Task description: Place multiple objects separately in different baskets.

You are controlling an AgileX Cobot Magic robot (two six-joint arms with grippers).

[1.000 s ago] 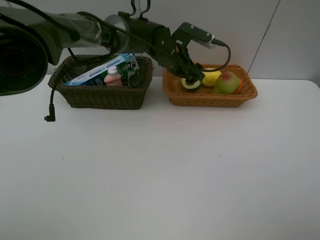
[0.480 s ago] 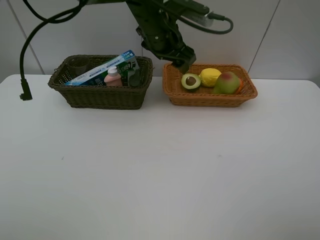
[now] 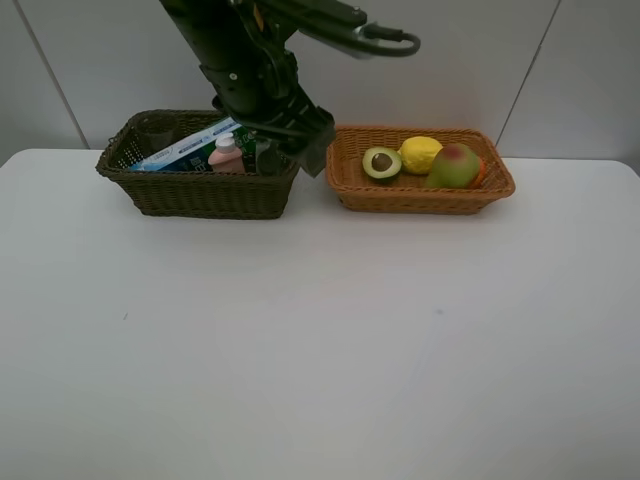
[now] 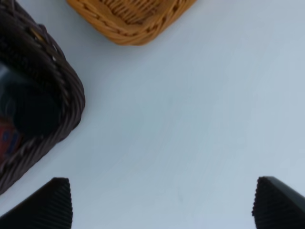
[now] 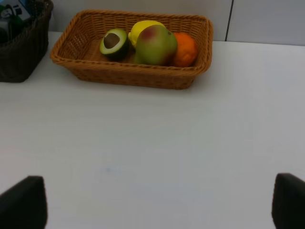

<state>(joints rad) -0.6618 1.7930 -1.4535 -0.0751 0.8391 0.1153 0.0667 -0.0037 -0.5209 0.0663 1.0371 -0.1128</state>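
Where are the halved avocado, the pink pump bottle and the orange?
halved avocado (image 3: 381, 163), exterior high view, on its pit.
pink pump bottle (image 3: 226, 155), exterior high view, on its body.
orange (image 5: 185, 49), right wrist view, on its visible side.

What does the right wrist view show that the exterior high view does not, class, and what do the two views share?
Only the right wrist view shows the orange clearly, tucked behind the pear.

Only the exterior high view shows the dark basket's pink pump bottle, with the left arm above it.

Both show the tan basket holding the halved avocado, lemon and pear, on the white table.
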